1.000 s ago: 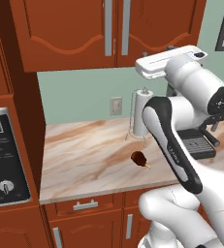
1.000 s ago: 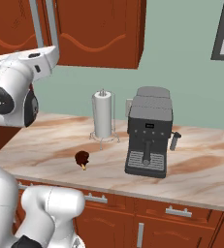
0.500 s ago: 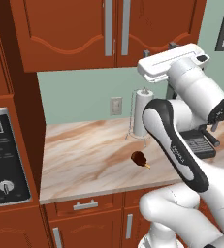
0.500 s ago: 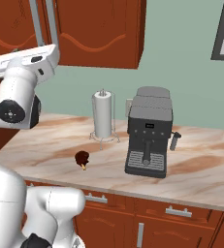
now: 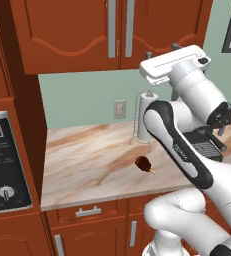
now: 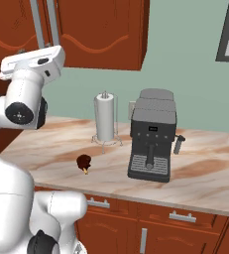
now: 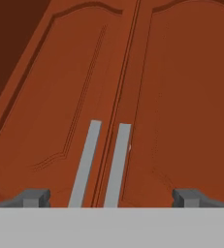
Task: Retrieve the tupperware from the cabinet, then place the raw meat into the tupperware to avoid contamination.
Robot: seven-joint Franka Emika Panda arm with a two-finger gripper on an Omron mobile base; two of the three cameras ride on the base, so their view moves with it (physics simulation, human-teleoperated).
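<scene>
Your end effector, fingers spread wide and empty, faces the reddish-brown wooden wall cabinet, whose doors are closed. It is lined up on the two long silver bar handles, presumably to open a door. The dark reddish-brown drumstick-shaped raw meat waits on the marbled tabletop.

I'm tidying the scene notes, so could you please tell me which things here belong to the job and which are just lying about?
Job:
reddish-brown wooden wall cabinet, doors shut
small dark red raw meat drumstick
open gripper

Lying about:
white paper-towel roll
dark grey coffee machine
</scene>
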